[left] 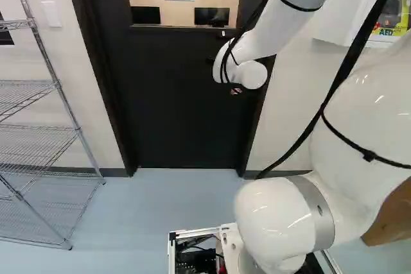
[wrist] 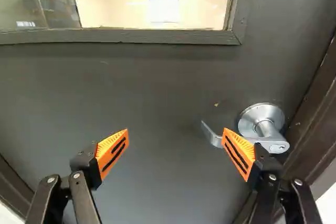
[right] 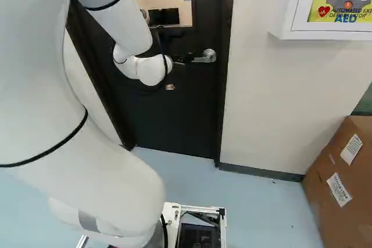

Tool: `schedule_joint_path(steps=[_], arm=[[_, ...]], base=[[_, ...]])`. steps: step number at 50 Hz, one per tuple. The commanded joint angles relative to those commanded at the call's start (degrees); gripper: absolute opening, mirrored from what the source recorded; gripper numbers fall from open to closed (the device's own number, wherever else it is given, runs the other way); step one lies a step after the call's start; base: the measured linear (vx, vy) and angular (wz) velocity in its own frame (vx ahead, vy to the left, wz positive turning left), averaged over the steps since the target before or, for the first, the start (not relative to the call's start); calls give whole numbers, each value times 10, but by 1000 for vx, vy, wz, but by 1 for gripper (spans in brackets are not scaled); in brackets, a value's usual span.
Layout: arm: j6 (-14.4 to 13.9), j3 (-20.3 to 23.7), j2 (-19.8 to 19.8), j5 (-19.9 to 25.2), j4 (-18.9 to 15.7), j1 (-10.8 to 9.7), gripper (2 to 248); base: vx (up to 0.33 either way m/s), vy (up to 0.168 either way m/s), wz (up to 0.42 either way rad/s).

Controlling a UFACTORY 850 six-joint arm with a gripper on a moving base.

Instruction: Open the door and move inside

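Presently, your gripper (right: 184, 59): fingers spread wide, pinching nothing.
Lever handle (wrist: 275, 144): on the door; in your wrist view one orange pad (wrist: 239, 155) crosses the lever's middle, its curved tip showing toward the gap. Contact is hard to judge.
Door (left: 183, 94): closed in its dark frame, ahead of your arm.
Window (wrist: 152, 3): in the door, above the handle.
Wire shelving (left: 35, 136): left of the door, left base view.
Wall cabinet (right: 297, 10): right of the door, right base view.
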Motion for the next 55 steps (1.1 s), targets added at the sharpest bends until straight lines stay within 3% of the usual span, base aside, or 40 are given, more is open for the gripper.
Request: schedule_joint_path(steps=[23, 55], arm=[[0, -49, -23, -56, 0, -5, 247], [0, -75, -82, -60, 0, -11, 247]], base=[[0, 0, 0], [0, 0, 0]])
